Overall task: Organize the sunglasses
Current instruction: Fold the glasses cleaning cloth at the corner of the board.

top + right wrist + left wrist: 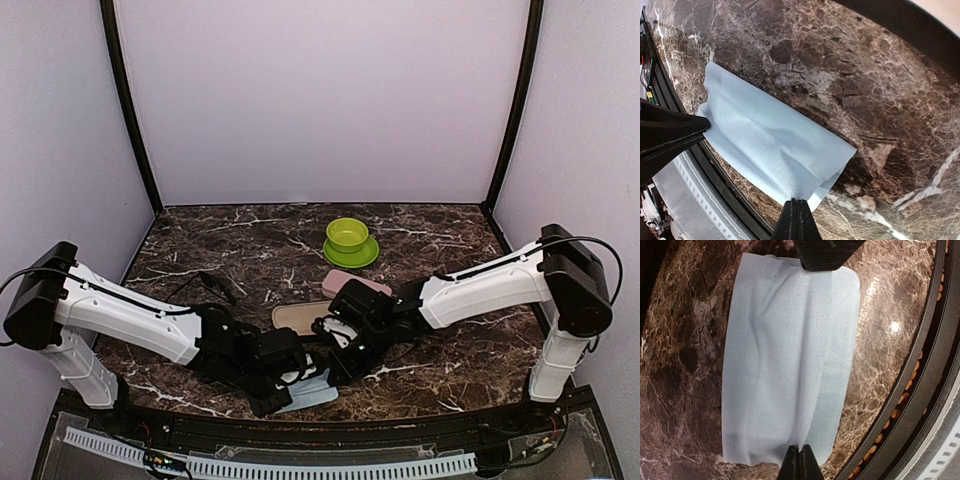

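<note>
Both claws are clenched on the pale blue cloth, low in the centre of the top view. The left claw pinches one short edge and the right claw a folded corner at the opposite end. Each holds only the very margin, so a pull from either arm could slip the cloth free or bunch it. The cloth lies close to the rim of the table and could be dragged over it. The arms crowd together, and the right one could nudge the pink case just behind it. The sunglasses look to be the thin black shape left of centre, untouched; no red pair shows.
</note>
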Robot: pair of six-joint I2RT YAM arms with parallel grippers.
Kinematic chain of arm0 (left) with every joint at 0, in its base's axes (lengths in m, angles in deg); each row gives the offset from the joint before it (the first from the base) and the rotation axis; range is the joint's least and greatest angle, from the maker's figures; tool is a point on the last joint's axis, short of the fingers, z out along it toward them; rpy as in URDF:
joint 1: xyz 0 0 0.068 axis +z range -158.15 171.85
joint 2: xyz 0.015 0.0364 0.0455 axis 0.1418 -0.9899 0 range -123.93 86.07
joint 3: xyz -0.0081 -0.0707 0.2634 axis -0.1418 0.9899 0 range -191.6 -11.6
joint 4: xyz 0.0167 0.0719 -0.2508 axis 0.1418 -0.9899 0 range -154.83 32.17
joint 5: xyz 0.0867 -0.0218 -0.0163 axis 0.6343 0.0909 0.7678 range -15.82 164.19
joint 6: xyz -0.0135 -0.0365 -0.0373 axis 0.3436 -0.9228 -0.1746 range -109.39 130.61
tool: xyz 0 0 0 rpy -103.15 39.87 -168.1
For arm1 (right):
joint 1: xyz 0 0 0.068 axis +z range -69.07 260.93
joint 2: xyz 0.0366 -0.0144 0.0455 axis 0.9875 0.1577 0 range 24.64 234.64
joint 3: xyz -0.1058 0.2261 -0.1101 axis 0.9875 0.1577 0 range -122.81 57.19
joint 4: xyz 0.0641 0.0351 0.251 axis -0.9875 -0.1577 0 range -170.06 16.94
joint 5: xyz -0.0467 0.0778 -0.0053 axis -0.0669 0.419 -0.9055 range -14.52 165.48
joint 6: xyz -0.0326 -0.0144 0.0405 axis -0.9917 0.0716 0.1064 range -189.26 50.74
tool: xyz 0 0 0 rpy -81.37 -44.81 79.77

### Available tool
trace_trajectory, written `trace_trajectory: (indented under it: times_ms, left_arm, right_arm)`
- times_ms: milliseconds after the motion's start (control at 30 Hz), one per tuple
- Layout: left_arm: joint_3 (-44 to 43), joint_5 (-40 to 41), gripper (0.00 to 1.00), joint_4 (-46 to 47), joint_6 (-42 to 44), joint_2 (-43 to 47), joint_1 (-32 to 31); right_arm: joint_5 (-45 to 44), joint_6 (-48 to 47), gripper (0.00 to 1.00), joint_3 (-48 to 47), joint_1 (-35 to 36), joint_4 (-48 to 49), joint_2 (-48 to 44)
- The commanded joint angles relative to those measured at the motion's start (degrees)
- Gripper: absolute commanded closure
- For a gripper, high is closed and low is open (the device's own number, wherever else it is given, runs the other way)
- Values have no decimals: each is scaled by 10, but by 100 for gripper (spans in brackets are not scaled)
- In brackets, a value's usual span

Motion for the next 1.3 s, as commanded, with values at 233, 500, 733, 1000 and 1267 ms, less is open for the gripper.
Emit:
trace_trajectory:
  times_ms: [233, 500, 733, 1000, 1267]
  left_arm:
    - [-17, -14, 100, -21, -6, -8, -10]
    - [-21, -16, 100, -28, -6, -13, -14]
    - [-23, -16, 100, -33, -5, -13, -14]
    - [-23, -16, 100, -39, -4, -12, -16]
    - [-21, -19, 100, -38, -6, -11, -20]
  right_arm:
    - [-27, 0, 100, 7, 3, -10, -10]
    - [-27, -2, 100, 7, 5, -11, -8]
    - [-28, 0, 100, 8, 7, -14, -8]
    - [-27, 2, 100, 8, 11, -15, -9]
    - [-26, 4, 100, 10, 13, -14, -7]
